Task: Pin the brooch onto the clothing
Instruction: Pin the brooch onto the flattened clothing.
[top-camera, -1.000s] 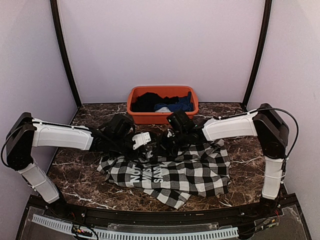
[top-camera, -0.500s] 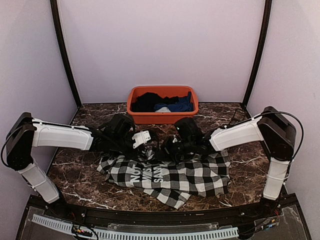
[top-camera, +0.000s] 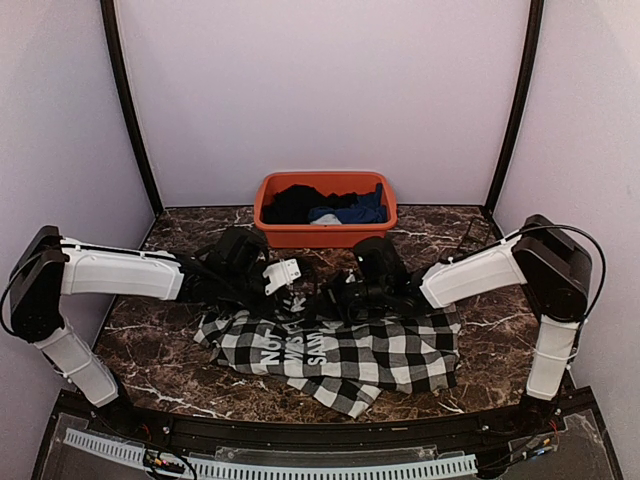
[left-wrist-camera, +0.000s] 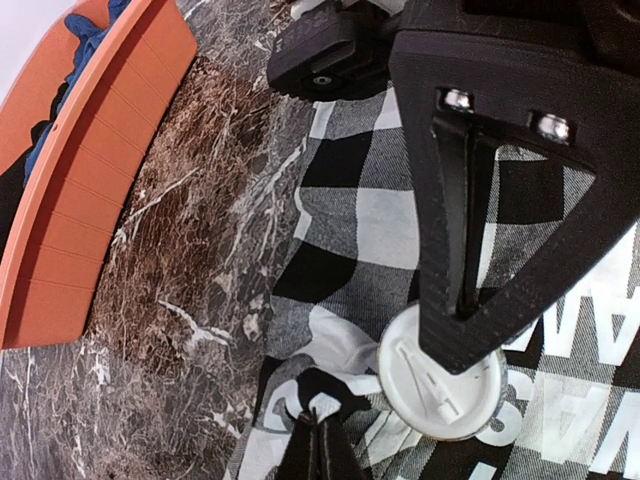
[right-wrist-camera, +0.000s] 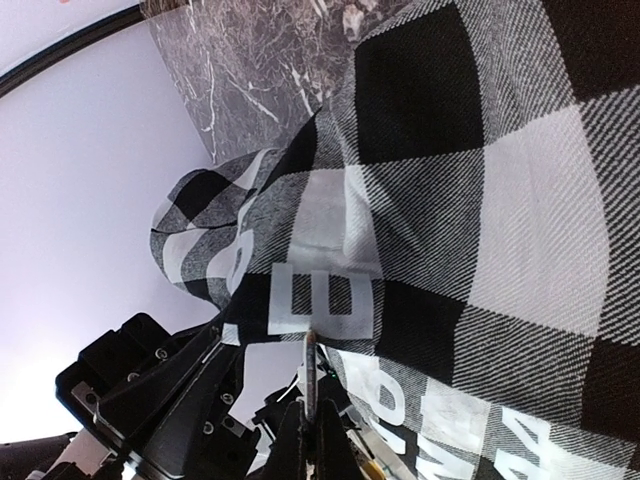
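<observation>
The black-and-white check shirt (top-camera: 390, 350) with white block letters lies crumpled on the marble table. My left gripper (top-camera: 298, 298) is at its far left edge. In the left wrist view it (left-wrist-camera: 317, 432) is shut on a raised fold of the shirt (left-wrist-camera: 350, 200). My right gripper (top-camera: 338, 297) faces it from the right and is shut on the white round brooch (left-wrist-camera: 425, 392), whose back with its pin shows. In the right wrist view the gripper (right-wrist-camera: 312, 425) holds the brooch (right-wrist-camera: 311, 370) edge-on, its rim touching the shirt (right-wrist-camera: 480, 200) under a white letter.
An orange bin (top-camera: 325, 234) stands at the back centre and holds a black garment (top-camera: 298, 203) and a blue garment (top-camera: 362, 210). Its wall also shows in the left wrist view (left-wrist-camera: 90, 200). Purple walls close in three sides. The two grippers are very close together.
My right arm has dropped and shifted towards the front, bringing the brooch down onto the shirt beside my left gripper. My left arm has hardly moved.
</observation>
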